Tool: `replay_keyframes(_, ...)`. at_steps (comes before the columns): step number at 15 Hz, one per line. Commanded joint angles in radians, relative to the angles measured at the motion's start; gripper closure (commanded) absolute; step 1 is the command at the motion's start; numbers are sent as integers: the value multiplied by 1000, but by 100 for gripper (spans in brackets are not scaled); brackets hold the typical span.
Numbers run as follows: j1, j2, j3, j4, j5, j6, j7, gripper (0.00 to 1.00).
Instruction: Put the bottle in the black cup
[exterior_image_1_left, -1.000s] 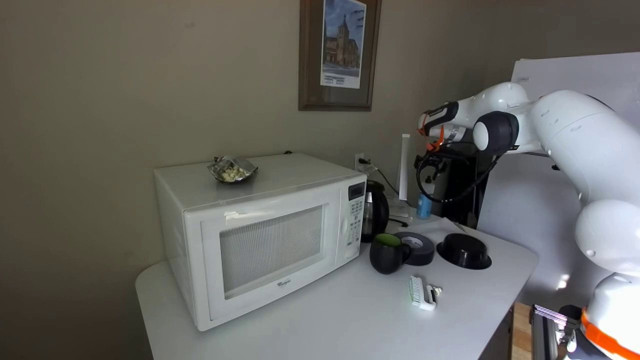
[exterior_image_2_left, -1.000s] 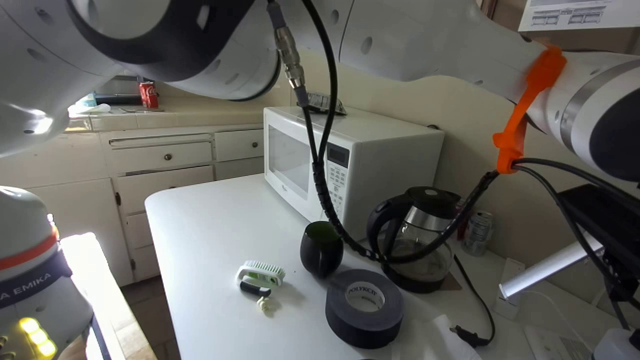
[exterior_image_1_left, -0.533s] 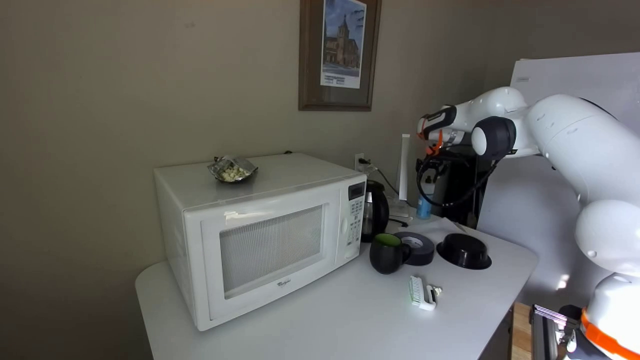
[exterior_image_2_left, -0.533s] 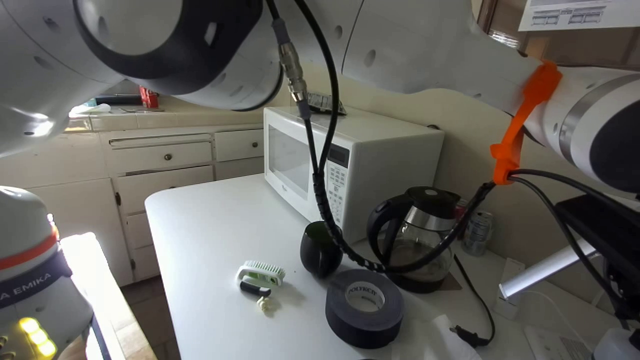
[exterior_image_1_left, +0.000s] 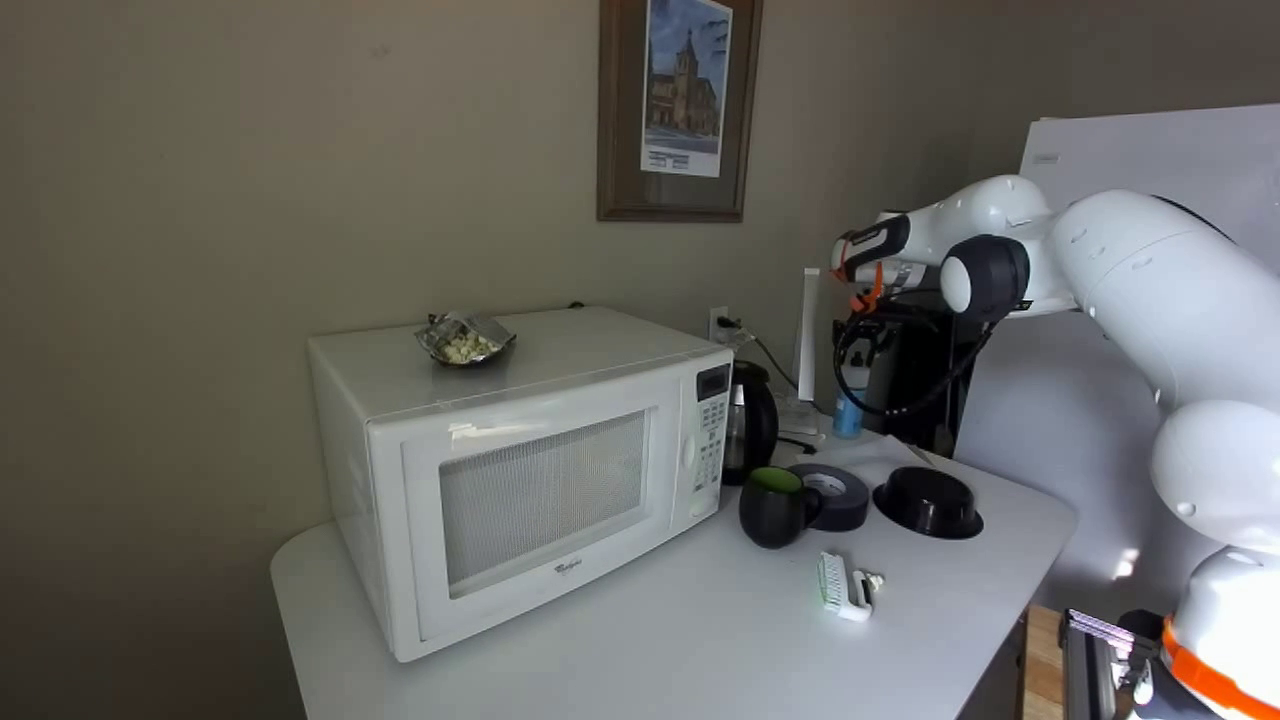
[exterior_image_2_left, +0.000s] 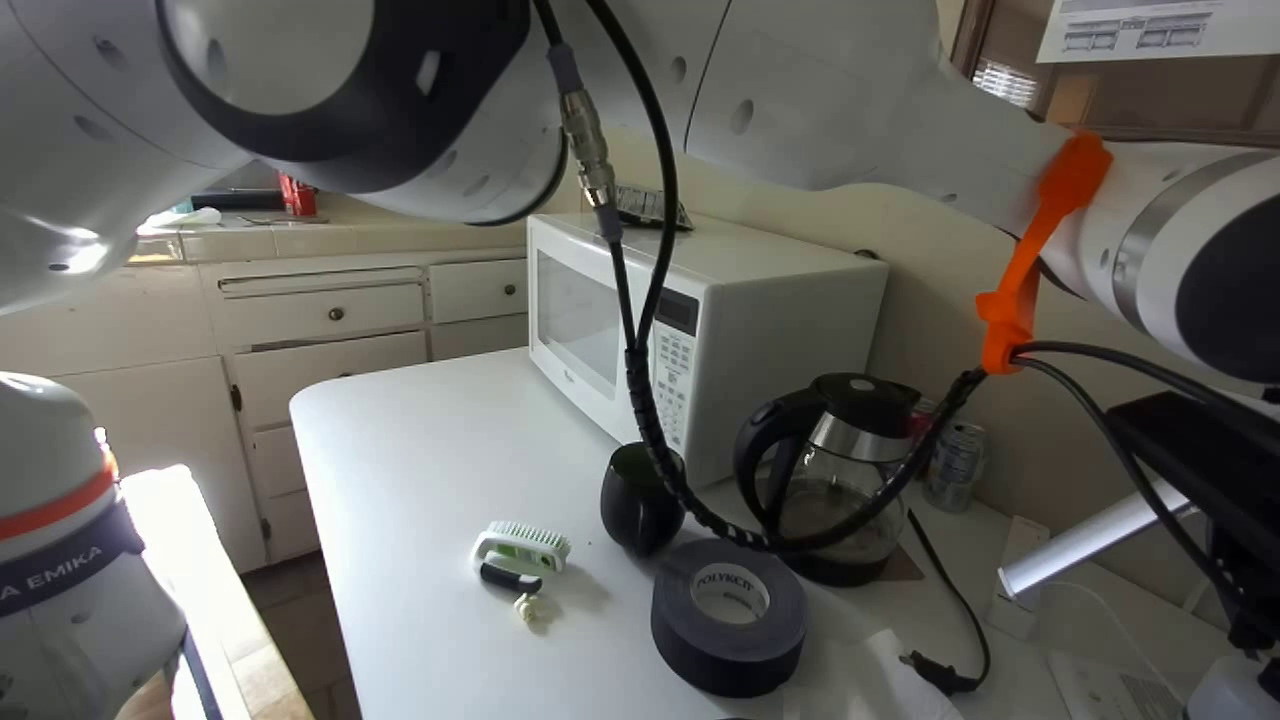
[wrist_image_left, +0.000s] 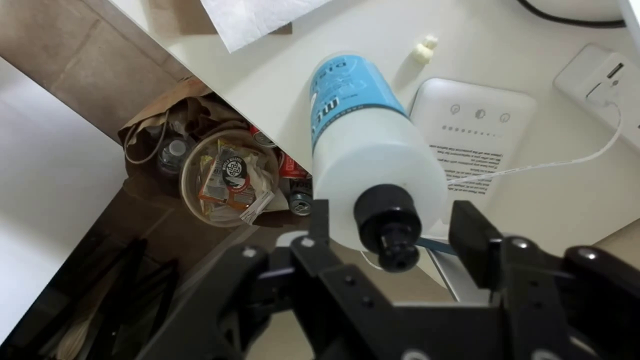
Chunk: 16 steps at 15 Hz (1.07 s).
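Observation:
The bottle stands upright near the far end of the table in an exterior view. It is pale with a blue label and a black cap. In the wrist view the bottle shows from above. My gripper is open, with one finger on each side of the cap and a gap to it; the gripper shows just above the bottle in an exterior view. The black cup, green inside, stands upright by the microwave; it also shows behind the arm's cable in an exterior view.
A roll of tape and a kettle stand by the cup. A black dish, a brush and a white microwave are on the table. A white tube and a white device are near the bottle. A bin is beyond the table edge.
The arm has moved down a little, bringing the gripper lower over the bottle's top. Most of this came in the first half second. The bottle and cup have not moved.

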<state>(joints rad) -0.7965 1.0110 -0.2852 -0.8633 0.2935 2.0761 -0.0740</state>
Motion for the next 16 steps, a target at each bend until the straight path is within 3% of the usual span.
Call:
replay_keyframes(1, 8, 9, -12, 20, -20, -35, 18, 44)
replay_keyframes(2, 8, 9, -10, 20, -22, -35, 17, 61)
replay_keyframes(6, 8, 0, -8, 18, -26, -36, 8, 92)
replay_keyframes(11, 11, -69, -7, -43, -45, -88, -63, 93)
replay_keyframes(16, 11, -214, -7, -183, -78, -146, -253, 93)
